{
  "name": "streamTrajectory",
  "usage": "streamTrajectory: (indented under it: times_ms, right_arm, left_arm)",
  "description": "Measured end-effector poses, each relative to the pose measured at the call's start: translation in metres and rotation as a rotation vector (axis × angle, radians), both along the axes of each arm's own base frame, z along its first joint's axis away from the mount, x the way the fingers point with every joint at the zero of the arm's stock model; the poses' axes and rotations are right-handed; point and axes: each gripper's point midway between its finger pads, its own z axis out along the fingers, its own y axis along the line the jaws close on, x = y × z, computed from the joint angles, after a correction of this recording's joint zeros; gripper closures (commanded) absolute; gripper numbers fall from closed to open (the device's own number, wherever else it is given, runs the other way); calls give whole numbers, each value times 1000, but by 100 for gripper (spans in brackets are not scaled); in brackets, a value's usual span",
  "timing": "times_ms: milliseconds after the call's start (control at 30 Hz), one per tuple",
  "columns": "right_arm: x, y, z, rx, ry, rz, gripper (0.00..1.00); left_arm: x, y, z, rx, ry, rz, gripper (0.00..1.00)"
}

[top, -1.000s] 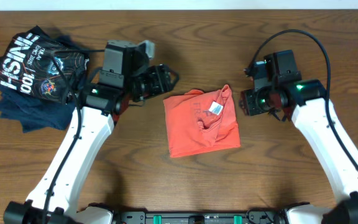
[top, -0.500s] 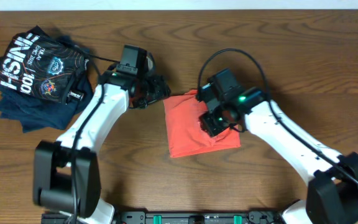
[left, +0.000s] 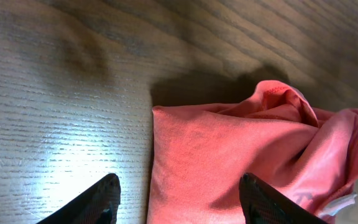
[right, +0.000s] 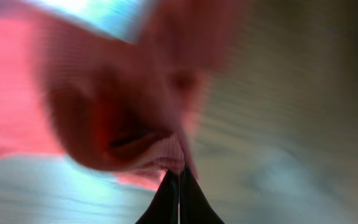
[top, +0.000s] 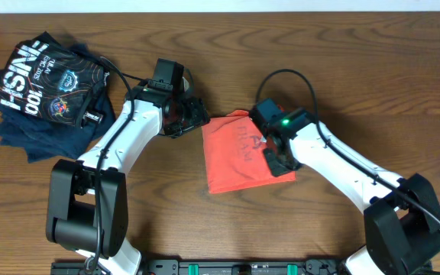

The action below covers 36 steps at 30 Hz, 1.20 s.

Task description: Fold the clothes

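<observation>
Pinching shirt (top: 231,160) edge tight in right hand (right: 179,179); holding left hand (left: 179,186) wide over its corner on bench (top: 357,76).

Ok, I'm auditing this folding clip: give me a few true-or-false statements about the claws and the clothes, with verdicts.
The right claw is pinched shut on the red-orange T-shirt. True.
The left claw is shut on the T-shirt. False: it is open, fingers spread at a corner of it.
The dark shirts lie apart from the T-shirt. True.
The T-shirt lies spread out flat, sleeves showing. False: it is folded into a compact bundle.
</observation>
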Motion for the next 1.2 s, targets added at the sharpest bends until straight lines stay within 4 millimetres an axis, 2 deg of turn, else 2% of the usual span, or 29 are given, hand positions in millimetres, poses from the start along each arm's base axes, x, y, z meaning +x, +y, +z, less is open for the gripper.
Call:
streamTrajectory:
  times_ms: [67,167,233,267,400,500,533,600,700,800,900,933,1033,1200]
  right_arm:
    - [-3,-18,2,-58,12,-57,87]
    - [-9,-38,5,-109,37,-124,85]
    - [-10,-43,6,-118,43,-142,95]
    - [-9,-44,6,-119,42,-149,99]
    - [-5,-42,5,-104,15,-185,98]
    - [2,-30,2,-40,-4,-192,96]
    - [4,-26,2,-16,-9,-189,91]
    - [10,-16,4,42,-30,-181,67]
    - [29,3,15,146,-109,-132,55]
    - [44,17,26,212,-162,-46,57]
    - [44,20,24,219,-149,0,65]
    - [43,20,22,217,-140,12,71]
    - [41,21,8,204,-96,28,76]
    - [37,21,-12,180,-34,33,74]
  left_arm:
    - [0,0,0,0,0,0,37]
    - [0,0,0,0,0,0,37]
    - [0,0,0,0,-1,0,36]
    - [1,0,0,-1,-3,0,37]
    - [3,-1,1,-3,-12,0,37]
    - [5,-1,2,-5,-20,0,36]
    - [5,-1,2,-5,-23,0,36]
    - [7,-2,3,-8,-32,0,36]
    - [9,-2,3,-6,-42,-2,36]
    - [9,-2,3,-6,-44,-4,36]
    - [9,-2,3,-5,-45,-6,37]
    - [9,-2,3,-4,-46,-9,36]
    - [9,-2,3,-4,-48,-12,36]
    - [9,-2,3,-4,-48,-12,36]
